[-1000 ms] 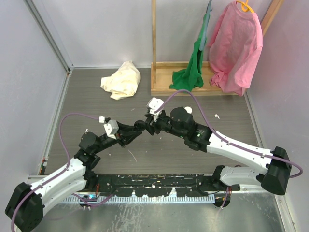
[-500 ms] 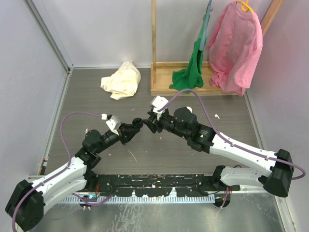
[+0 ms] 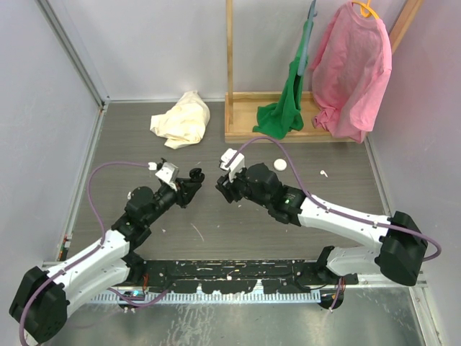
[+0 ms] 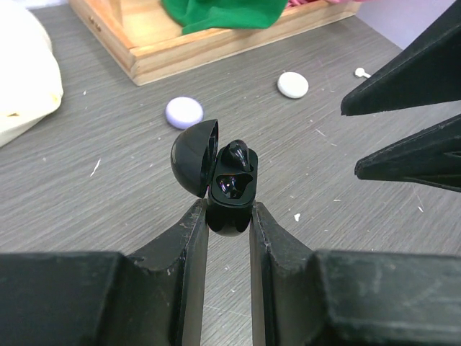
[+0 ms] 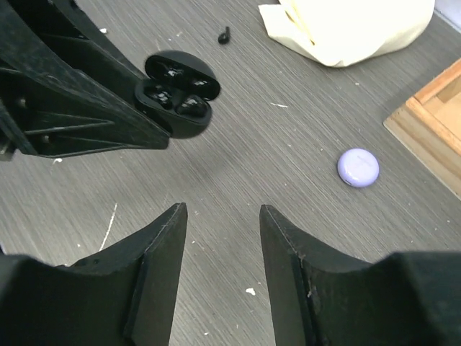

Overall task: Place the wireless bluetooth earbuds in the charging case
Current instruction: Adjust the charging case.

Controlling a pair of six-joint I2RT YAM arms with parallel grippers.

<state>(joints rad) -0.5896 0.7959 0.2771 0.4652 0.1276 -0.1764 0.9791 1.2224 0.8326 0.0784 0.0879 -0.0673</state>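
My left gripper is shut on a black charging case and holds it off the table with its lid open to the left. A black earbud sits in the case. The case also shows in the right wrist view and in the top view. Another black earbud lies on the table beyond the case. My right gripper is open and empty, a short way right of the case. Its fingers show at the right of the left wrist view.
A lilac round case and a white round case lie on the table. A small white earbud lies further right. A cream cloth is at the back left. A wooden rack holds green and pink garments.
The two grippers were together at the case and have drawn apart. My left gripper has carried the case left. My right gripper has pulled back and stands open.
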